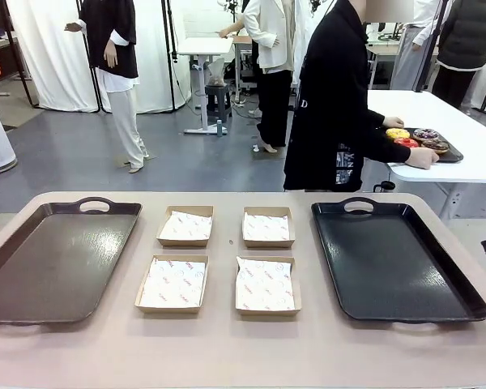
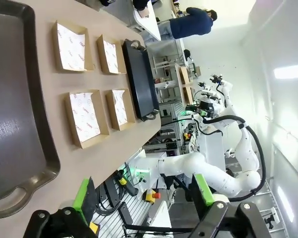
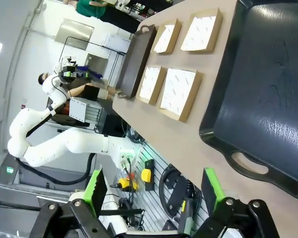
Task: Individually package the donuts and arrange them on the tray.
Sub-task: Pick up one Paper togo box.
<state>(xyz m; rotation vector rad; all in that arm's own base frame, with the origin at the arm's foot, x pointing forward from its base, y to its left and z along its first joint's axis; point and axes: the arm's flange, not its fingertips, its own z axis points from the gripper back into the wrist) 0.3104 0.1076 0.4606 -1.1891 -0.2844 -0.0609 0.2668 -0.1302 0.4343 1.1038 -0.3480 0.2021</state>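
- My left gripper (image 2: 143,198) has its jaws spread wide in the left wrist view. The green pads (image 2: 82,192) are well apart and nothing is between them.
- My right gripper (image 3: 154,191) is likewise wide open and empty in the right wrist view.
- The beige rectangular table (image 1: 227,348) carries a large brown plastic tray with handles (image 1: 57,259) at 9 o'clock in the front view. A large black plastic tray with handles (image 1: 397,259) sits at 3 o'clock. Neither tray holds anything.
- Four shallow brown cardboard boxes lined with white printed paper (image 1: 173,284) sit at the centre, two by two, between the trays. All four are empty.
- The four ring donuts are off my table, at 2 o'clock in the front view. They lie on a small dark tray (image 1: 454,154) on a white table (image 1: 470,121) in front of the person.
- The yellow-glazed donut (image 1: 398,134) and red-glazed donut (image 1: 407,143) lie toward 9 o'clock on that tray. The dark sprinkled donut (image 1: 426,134) and chocolate donut (image 1: 436,146) lie toward 3 o'clock.
- The person in black (image 1: 332,97) stands at 1 o'clock, turned toward the white table. One hand (image 1: 424,157) is on the small dark tray's near edge.
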